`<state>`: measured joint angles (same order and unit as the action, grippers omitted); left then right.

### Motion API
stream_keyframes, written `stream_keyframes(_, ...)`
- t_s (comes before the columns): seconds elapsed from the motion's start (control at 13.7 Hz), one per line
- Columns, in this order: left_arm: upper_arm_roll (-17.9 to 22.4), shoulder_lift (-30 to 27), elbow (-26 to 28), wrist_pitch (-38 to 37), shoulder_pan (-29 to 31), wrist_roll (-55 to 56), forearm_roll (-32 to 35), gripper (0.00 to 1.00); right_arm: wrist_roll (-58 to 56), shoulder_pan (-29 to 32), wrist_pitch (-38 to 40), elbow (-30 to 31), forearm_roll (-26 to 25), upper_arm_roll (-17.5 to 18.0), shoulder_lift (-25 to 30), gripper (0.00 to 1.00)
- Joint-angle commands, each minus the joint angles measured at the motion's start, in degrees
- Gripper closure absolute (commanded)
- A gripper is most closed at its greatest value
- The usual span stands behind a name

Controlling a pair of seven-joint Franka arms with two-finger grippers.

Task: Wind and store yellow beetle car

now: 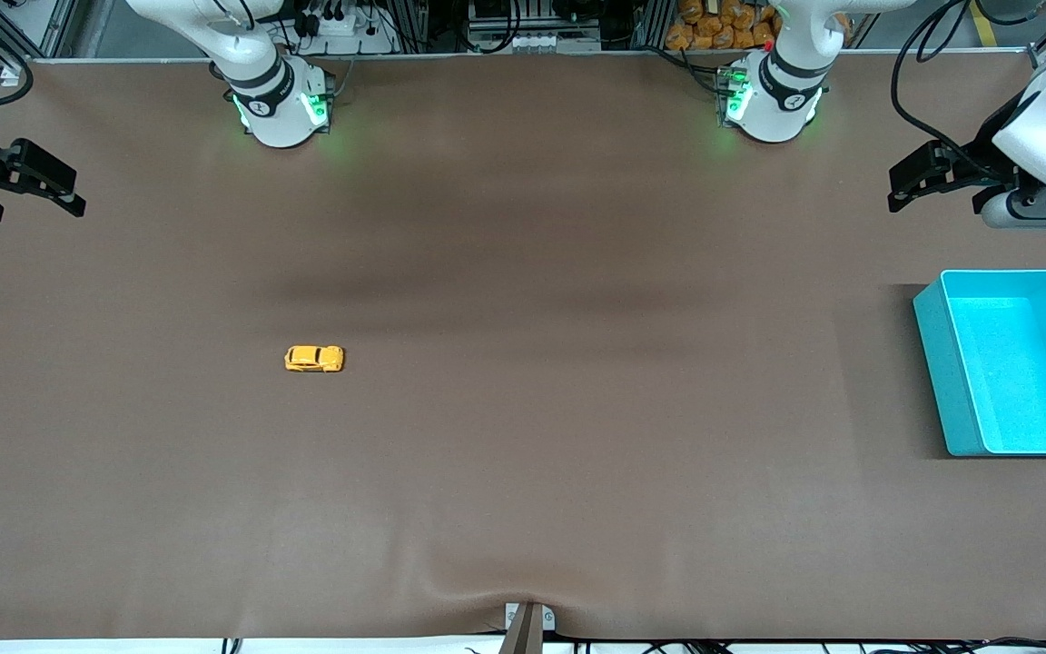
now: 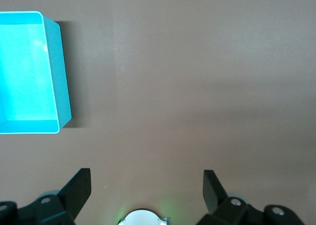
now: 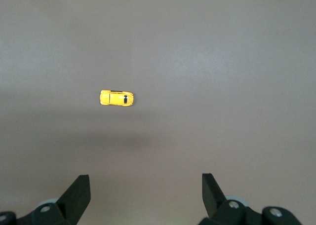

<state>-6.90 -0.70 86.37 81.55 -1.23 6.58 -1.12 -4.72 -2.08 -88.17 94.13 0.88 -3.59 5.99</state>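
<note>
Nearest the front camera there is only bare brown worktop, a wide stretch of it with nothing to bump. Next comes the tiny yellow-orange toy beetle car, resting on its wheels toward the right arm's end of the worktop, its long axis running along the length of the worktop, from one arm's end to the other. The open cyan plastic bin stands about level with it, well apart, at the left arm's end, close to the worktop's edge there.

Farther from the camera, the right pincer hangs above its own end of the worktop, fingers spread wide and holding nothing. The car lies out ahead of it and in toward the worktop's middle, plainly closer to this arm than to the other, so the first reach looks like the right arm's job. The left pincer waits over the worktop farther from the camera than the bin, also spread wide and empty, well placed for the storing.
</note>
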Motion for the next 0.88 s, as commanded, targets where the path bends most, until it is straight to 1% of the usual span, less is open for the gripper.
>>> stream_keyframes(0.0,-0.1,-1.1,0.4,-0.7,0.4,-1.2,-0.9,0.0,1.1,0.8,0.4,-5.0,-1.1,0.7,-3.8,0.0)
stream_keyframes(0.15,0.0,-0.9,0.1,-0.7,0.4,-1.2,-0.8,0.0,1.1,1.1,-0.4,-5.4,-1.1,0.5,-4.0,0.0)
stream_keyframes(0.37,0.0,-1.0,0.1,-0.7,0.4,-1.2,-0.8,0.0,1.0,1.3,-0.4,-7.8,-1.4,0.5,-4.2,0.0)
stream_keyframes(0.44,0.0,-1.0,0.1,-0.7,0.4,-1.2,-0.9,0.0,1.1,1.4,-0.5,-7.8,-1.2,0.5,-4.2,0.0)
stream_keyframes(0.58,0.4,-0.9,0.1,-0.7,0.5,-1.3,-0.9,0.0,0.5,2.4,-3.2,-7.6,-0.1,0.5,-4.3,0.0)
stream_keyframes(0.8,0.0,-0.9,0.1,-0.7,0.4,-1.2,-0.8,0.0,0.9,2.3,-3.2,-7.5,-0.1,0.7,-4.3,0.0)
